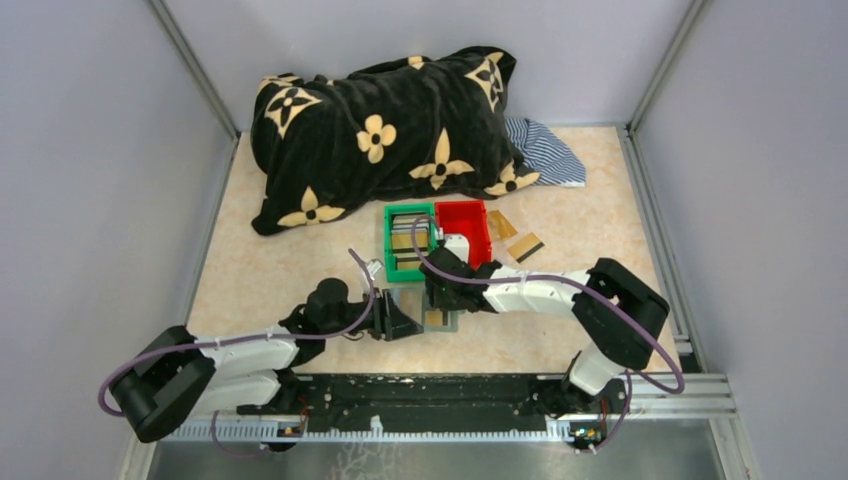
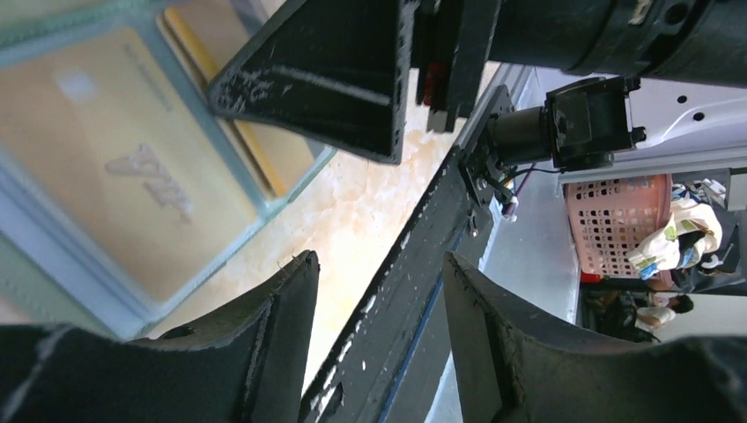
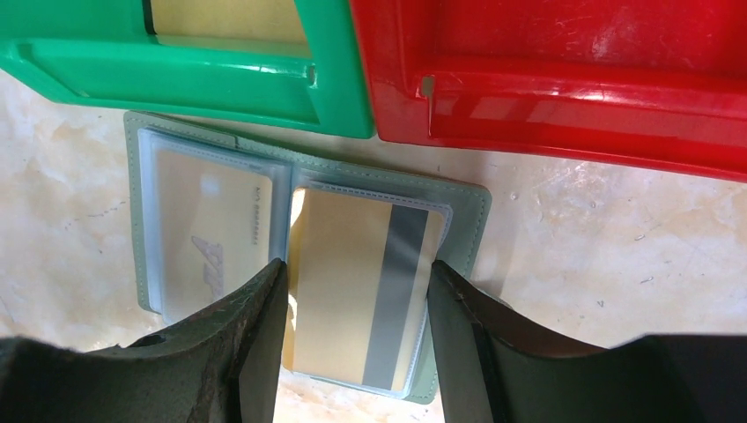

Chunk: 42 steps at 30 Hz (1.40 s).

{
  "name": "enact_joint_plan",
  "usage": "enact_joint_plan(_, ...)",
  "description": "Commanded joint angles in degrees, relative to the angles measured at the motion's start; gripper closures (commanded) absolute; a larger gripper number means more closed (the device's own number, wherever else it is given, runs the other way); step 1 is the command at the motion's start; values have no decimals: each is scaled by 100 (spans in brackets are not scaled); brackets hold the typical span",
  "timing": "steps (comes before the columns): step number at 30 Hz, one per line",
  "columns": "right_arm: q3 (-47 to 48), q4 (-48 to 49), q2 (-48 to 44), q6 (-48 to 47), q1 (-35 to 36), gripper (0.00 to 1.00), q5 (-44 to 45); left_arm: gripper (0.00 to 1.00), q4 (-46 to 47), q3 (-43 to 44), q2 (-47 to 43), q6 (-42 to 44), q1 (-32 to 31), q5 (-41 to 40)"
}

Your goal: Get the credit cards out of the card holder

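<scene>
Inside open card holder [image 3: 132, 211], two credit cards [image 3: 343, 282]

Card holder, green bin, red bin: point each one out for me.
card holder [image 3: 291, 181], right wrist view, centre fold.
green bin [image 3: 176, 75], right wrist view, near wall.
red bin [image 3: 573, 97], right wrist view, near wall.
</scene>
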Motion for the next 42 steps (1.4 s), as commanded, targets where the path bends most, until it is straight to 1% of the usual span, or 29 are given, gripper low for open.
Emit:
enact_joint_plan(1,0,350,-141,-51,-35,100,-90,40,866,158,309,287,1,164)
enact_joint_plan(4,35,357,-95,-77,-33,100,-132,40,1285,99,659,304,2,97)
enact_joint_plan(8,97,315,-84,-111,-27,100,-171,40,1433,153,1095,273,1,70)
enact_joint_plan(12,126,306,-128,-147,-26,100,-178,40,1781,90,1402,205,1,65)
enact_joint_plan(19,113,305,-103,-133,5,100,-178,40,1835,278,1713,326,1,-85)
enact_joint_plan(22,131,292,-120,-130,9,100,-160,41,1779,337,1809,293,1,-133)
enact_joint_plan(26,167,268,-142,-141,18,100,-150,40,1508,391,1954,185,-7,-420)
enact_joint_plan(33,163,267,-168,-140,66,100,-137,40,1661,293,2170,7,-8,-504)
enact_joint_plan(37,152,279,-173,-130,109,100,-124,40,1926,269,2329,-46,-8,-504)
enact_joint_plan(42,162,289,-147,-123,148,100,-125,40,2560,236,2673,-232,-8,-368)
